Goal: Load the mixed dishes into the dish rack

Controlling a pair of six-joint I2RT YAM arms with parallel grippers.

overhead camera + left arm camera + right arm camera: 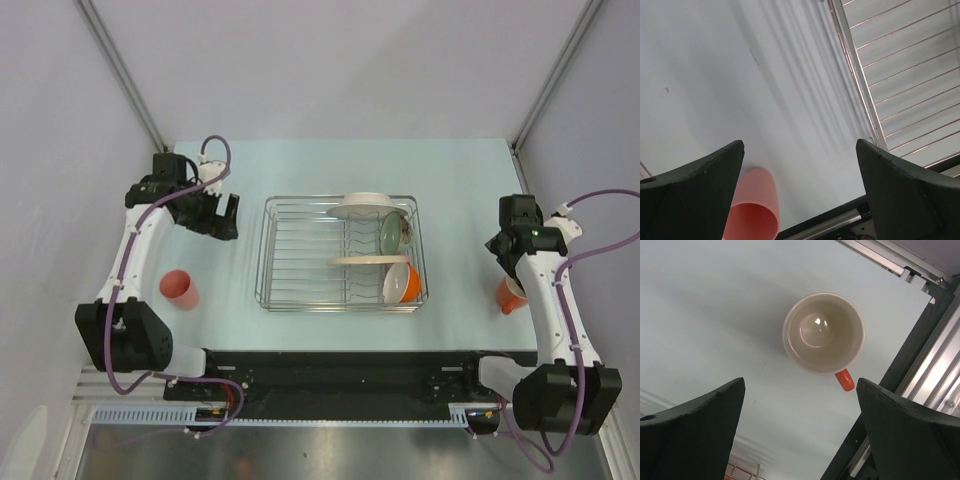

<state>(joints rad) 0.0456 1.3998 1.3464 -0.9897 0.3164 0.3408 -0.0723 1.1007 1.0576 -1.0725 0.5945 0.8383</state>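
Note:
The dish rack sits mid-table, a chrome wire basket. Its right half holds a white shallow bowl, a green glass bowl, a cream plate and an orange-outside bowl. A salmon-pink tumbler stands upright left of the rack; in the left wrist view this tumbler shows low down by the left finger. My left gripper hangs open and empty beyond the tumbler. The orange mug stands upright at the right, handle toward the table edge. My right gripper is open above it, holding nothing.
The rack's left half has only bare wires and tines. The table's black front rail lies close in front of the tumbler. An aluminium frame borders the table just beyond the mug. A corner of the rack shows low in the right wrist view.

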